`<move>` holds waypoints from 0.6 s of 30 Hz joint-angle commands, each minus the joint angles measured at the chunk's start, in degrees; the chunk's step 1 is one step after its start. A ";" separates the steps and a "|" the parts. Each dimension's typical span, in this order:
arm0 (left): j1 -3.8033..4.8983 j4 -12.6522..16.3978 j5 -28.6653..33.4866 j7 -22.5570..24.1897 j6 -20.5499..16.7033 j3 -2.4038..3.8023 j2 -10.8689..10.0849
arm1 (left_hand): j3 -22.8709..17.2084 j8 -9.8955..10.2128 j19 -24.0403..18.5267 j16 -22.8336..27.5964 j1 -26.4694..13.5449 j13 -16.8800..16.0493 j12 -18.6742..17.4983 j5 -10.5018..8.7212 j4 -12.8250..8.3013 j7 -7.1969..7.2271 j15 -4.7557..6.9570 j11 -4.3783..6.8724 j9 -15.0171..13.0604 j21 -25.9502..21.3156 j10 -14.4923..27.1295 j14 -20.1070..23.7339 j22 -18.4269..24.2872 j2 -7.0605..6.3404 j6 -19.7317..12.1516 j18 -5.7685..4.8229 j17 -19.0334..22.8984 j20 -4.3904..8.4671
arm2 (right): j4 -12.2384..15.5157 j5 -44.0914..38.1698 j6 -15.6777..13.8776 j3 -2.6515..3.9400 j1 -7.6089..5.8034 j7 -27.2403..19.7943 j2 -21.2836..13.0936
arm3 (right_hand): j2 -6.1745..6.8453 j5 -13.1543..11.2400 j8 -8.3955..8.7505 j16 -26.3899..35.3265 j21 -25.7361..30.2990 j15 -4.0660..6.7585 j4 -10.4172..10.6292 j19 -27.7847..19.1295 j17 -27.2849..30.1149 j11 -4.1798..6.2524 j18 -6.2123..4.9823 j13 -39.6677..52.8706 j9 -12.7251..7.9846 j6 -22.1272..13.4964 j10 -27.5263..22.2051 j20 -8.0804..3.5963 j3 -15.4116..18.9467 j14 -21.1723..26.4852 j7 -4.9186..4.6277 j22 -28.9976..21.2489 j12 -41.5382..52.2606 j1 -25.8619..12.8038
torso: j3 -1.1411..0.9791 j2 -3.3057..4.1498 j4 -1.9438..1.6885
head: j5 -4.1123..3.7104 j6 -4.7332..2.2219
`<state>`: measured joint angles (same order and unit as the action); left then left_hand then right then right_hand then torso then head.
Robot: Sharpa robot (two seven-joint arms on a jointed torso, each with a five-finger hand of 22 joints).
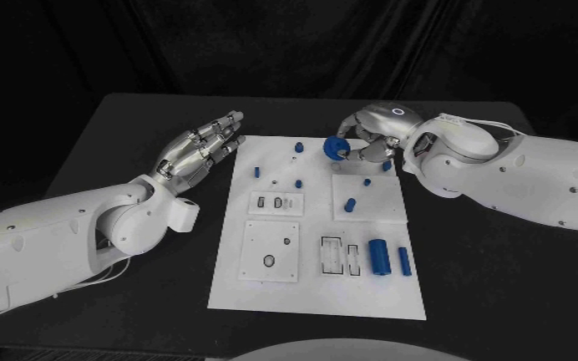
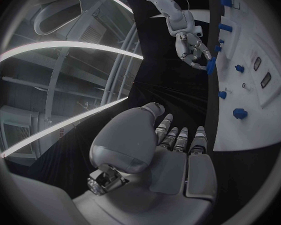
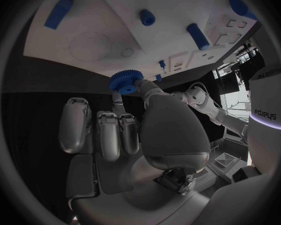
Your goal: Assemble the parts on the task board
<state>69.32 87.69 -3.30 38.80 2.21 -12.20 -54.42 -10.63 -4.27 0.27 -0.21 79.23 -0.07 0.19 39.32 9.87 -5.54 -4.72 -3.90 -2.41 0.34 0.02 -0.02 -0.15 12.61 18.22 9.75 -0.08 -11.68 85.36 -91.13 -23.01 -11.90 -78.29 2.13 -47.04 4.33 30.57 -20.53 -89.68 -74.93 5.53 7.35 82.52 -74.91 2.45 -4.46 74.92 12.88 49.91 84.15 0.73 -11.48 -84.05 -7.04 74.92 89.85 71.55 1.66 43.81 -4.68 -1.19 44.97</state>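
Left hand (image 1: 202, 149) spread, holding nothing, just off the task board (image 1: 316, 294) left edge above bare black table (image 1: 109, 135). Board recesses: two blue cylinders (image 1: 378, 256) lie near the right edge, small pegs (image 1: 349, 205) stand mid-board. Right hand (image 1: 367, 144) pinches the blue gear (image 1: 337, 146) over the board's far right corner.

1. A black table (image 1: 120, 144) fills the middle and lower frame of the head view.
2. A black curtain (image 1: 289, 27) hangs in folds across the whole upper frame, behind the table's far edge.
3. Ceiling strip lights are visible.
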 commanded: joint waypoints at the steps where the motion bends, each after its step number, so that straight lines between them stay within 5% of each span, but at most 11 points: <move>1: 0.09 0.23 -0.01 4.98 0.44 0.05 0.02 | -0.39 -0.40 0.10 0.21 -0.13 0.07 -0.19 -0.12 -0.09 -0.51 -0.30 -0.50 -0.08 -0.07 -0.02 0.02 -0.09 -0.41 0.01 0.61 0.08 -0.31 | 0.29 0.63 1.59 0.03 -0.21 0.51 1.37 | 0.02 0.34 -2.63 -0.32 -0.25 0.14 0.15 0.24 -15.09 -0.01 0.85 15.08 6.55 5.03 5.85 0.04 -0.27 -5.95 4.51 7.59 0.15 -0.50 | 0.06 0.10 -0.19 | -0.37 0.05; 18: 0.09 0.02 -0.01 4.85 0.47 0.05 0.81 | -0.50 -0.44 0.11 0.21 -0.19 0.07 -0.19 -0.12 -0.12 -0.59 -0.27 -0.60 -0.09 -0.07 -0.02 0.02 -0.10 -0.46 0.05 0.62 0.08 -0.32 | -5.55 0.77 6.77 0.03 -0.20 0.65 11.32 | 0.38 0.37 -1.24 -0.32 -0.01 -0.19 0.16 0.17 -15.09 -0.45 0.82 15.08 6.35 4.13 5.85 0.28 -1.01 -5.95 3.97 7.60 0.15 -0.57 | -0.02 0.02 -0.16 | -1.00 -0.04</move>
<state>69.32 87.69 -3.30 38.81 2.20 -12.20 -53.80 -10.79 -4.49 0.27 -0.21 79.23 -0.07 0.19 39.32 9.72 -5.75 -4.72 -4.08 -2.41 0.34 -0.17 -0.02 -0.15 12.61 18.43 9.75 -0.05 -11.67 80.34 -90.43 -18.19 -11.91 -78.47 2.25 -36.12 5.02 31.06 -21.80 -89.68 -74.93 5.52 7.55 82.52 -74.91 2.35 -4.47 74.91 12.88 49.96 84.24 0.73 -11.99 -84.05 -7.09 74.91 89.85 70.86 1.64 43.86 -4.82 -2.12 44.91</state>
